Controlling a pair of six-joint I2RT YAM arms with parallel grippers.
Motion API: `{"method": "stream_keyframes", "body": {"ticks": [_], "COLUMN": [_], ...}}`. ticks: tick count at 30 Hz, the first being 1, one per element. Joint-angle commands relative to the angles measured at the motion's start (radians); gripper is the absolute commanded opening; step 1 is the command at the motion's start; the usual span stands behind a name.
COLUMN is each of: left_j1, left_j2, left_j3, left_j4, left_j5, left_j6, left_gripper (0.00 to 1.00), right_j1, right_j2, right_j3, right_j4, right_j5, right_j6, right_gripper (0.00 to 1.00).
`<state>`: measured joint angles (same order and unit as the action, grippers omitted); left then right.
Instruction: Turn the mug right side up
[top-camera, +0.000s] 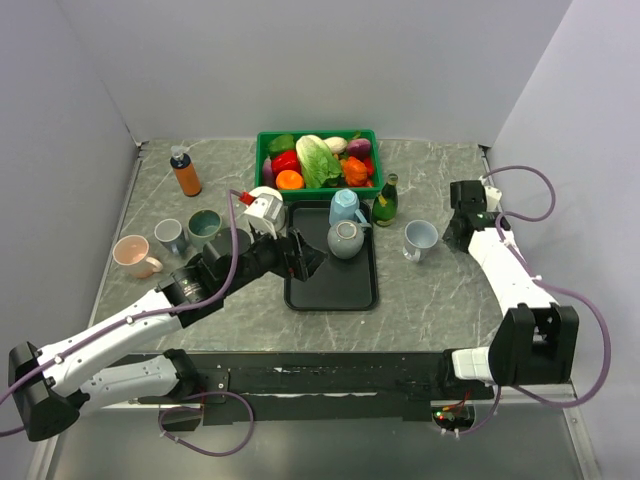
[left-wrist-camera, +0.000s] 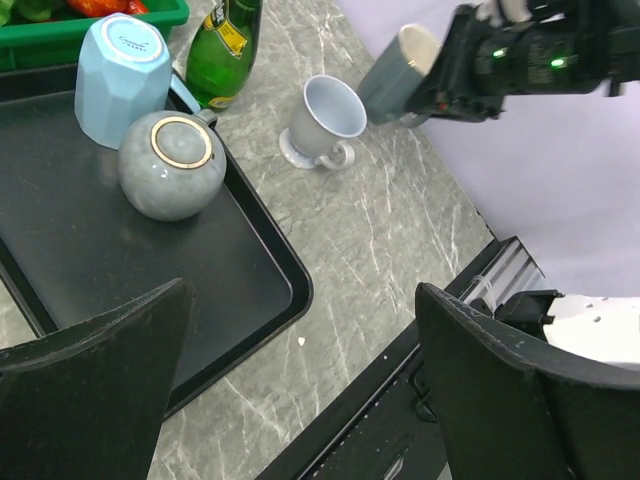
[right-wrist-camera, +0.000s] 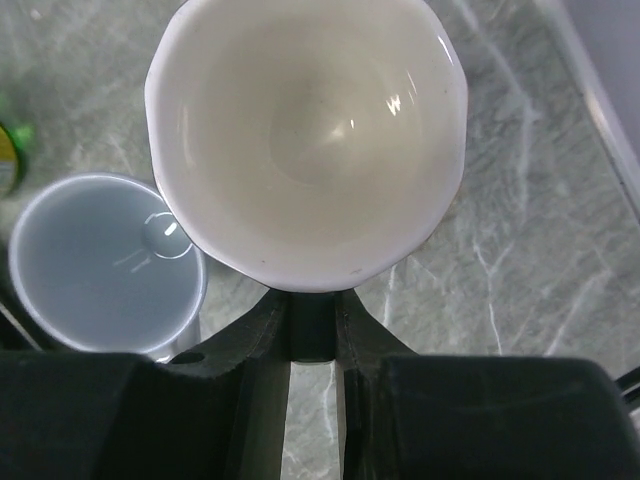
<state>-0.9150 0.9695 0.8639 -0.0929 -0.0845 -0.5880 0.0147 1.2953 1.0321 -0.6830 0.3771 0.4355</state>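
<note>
My right gripper (right-wrist-camera: 312, 322) is shut on the dark handle of a mug (right-wrist-camera: 310, 130) with a cream inside, held mouth up above the table. The left wrist view shows this mug (left-wrist-camera: 398, 72) grey outside, slightly tilted, in the right gripper (left-wrist-camera: 445, 75). In the top view the right gripper (top-camera: 462, 222) is at the right of the table. My left gripper (top-camera: 305, 258) is open and empty over the left side of the black tray (top-camera: 330, 285). On the tray a light blue mug (left-wrist-camera: 122, 75) and a round grey mug (left-wrist-camera: 170, 165) stand upside down.
A pale blue mug (top-camera: 419, 239) stands upright on the table just left of the right gripper. A green bottle (top-camera: 385, 200), a green basket (top-camera: 316, 134) of vegetables and an orange bottle (top-camera: 185, 172) stand at the back. A pink mug (top-camera: 135, 256) and two cups (top-camera: 169, 236) stand at the left.
</note>
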Motion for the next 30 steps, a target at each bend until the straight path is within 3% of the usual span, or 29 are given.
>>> {"method": "stream_keyframes", "body": {"ticks": [1,12,14,15,19,21,27,30], "left_j1": [0.027,0.048,0.050,0.051,0.054,0.056,0.057,0.059], "left_j2": [-0.009,-0.011,-0.011,-0.006,0.011,0.021,0.055,0.080], "left_j3": [-0.009,-0.032,-0.043,-0.045,-0.046,-0.048,-0.043,-0.026], "left_j4": [0.030,0.045,0.056,0.056,0.045,0.050,0.051,0.038], "left_j5": [0.074,0.109,0.114,0.112,0.109,0.109,0.097,0.088], "left_j6": [-0.013,-0.030,-0.036,-0.041,-0.044,-0.050,-0.079,-0.096], "left_gripper": [0.96,0.96,0.96,0.96,0.96,0.96,0.96,0.96], "right_j1": [-0.005,-0.007,-0.005,-0.005,-0.005,-0.005,-0.005,-0.004], "right_j2": [0.024,0.122,0.142,0.148,0.156,0.151,0.079,0.026], "right_j3": [0.002,-0.064,-0.067,-0.067,-0.061,-0.058,-0.035,0.006], "right_j4": [0.168,0.255,0.243,0.238,0.212,0.195,0.131,0.079], "right_j5": [0.005,0.006,0.006,0.002,-0.012,-0.014,-0.012,-0.026], "right_j6": [-0.030,-0.083,-0.072,-0.066,-0.038,-0.029,0.023,0.042], "right_gripper": [0.00,0.00,0.05,0.15,0.35,0.54,0.78,0.83]}}
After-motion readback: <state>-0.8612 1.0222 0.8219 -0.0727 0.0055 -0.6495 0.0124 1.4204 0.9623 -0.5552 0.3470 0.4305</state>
